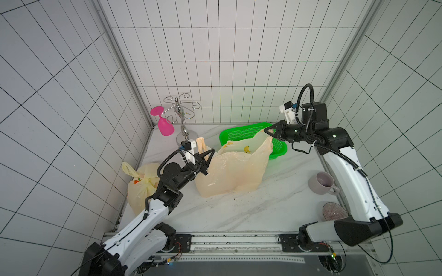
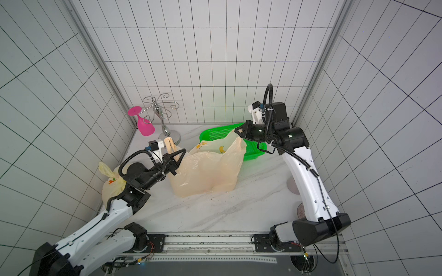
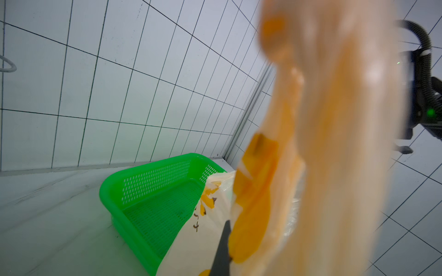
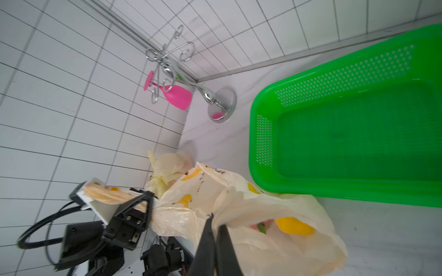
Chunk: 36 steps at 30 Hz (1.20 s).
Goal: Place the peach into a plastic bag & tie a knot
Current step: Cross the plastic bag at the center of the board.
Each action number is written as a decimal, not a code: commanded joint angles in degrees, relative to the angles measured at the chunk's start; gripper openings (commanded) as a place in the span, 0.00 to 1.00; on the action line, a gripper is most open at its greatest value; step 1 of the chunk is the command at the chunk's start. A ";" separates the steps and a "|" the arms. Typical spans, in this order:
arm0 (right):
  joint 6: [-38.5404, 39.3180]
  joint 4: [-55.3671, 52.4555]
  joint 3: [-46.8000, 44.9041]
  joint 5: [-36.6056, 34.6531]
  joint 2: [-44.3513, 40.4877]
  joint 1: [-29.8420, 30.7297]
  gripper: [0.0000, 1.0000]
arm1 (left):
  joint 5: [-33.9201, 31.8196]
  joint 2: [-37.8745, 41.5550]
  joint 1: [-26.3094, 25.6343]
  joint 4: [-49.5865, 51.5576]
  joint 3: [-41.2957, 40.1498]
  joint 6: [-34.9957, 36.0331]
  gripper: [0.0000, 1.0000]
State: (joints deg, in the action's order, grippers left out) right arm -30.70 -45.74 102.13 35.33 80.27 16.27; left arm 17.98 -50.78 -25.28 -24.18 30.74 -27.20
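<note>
Open worktop (image 1: 239,212) along front edge, green basket (image 1: 241,130) back-right, translucent plastic bag (image 1: 229,172) stretched between left gripper (image 1: 205,155) and right gripper (image 1: 266,131), both clamped on handles.

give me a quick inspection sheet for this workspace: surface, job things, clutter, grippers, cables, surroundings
surface: marble-look table, a few dark specks in front of the bag
job's things: plastic bag stands on the table, mouth held apart by its two handles; contents not clear
clutter: tied bag at the left wall; green basket behind the open bag; pink goblet hanging upside down on a metal rack; mug and glass bowl by the right arm
grippers: left gripper shut on one handle; right gripper shut on the other, lifted
cables: black hoses loop at each wrist, clear of the bag
surroundings: grid-tiled walls on three sides
</note>
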 commanded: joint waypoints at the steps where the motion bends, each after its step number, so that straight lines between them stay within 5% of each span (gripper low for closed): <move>1: -5.00 7.13 5.73 8.12 -0.88 -0.44 0.02 | -2.92 2.92 2.23 6.58 -0.80 1.82 0.00; 7: -7.77 11.25 4.35 10.91 -0.28 -0.47 0.05 | -4.41 6.08 4.54 14.48 1.65 3.90 0.00; 14: -4.55 15.92 -2.34 15.39 3.06 -0.45 0.14 | -14.37 2.32 5.76 19.61 3.83 3.99 0.00; 20: -4.84 21.47 -6.15 20.55 4.50 -0.55 0.21 | -14.13 0.86 5.77 18.78 4.76 4.17 0.00; 29: 5.65 12.57 -6.91 20.91 -2.30 -6.96 0.68 | -14.06 -0.05 5.85 19.57 5.81 4.53 0.00; 34: 15.65 7.57 -16.46 8.90 -10.42 -8.80 0.96 | -15.77 -1.54 5.85 21.18 7.55 4.08 0.00; 36: 18.85 9.50 -22.49 1.98 -13.46 -8.82 0.99 | -15.44 -1.93 5.86 21.36 7.99 4.04 0.00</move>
State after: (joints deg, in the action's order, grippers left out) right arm -20.34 -33.98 87.13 47.42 69.30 7.57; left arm 3.86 -52.25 -19.70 -3.90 36.69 -23.33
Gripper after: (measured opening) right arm 0.984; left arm 0.047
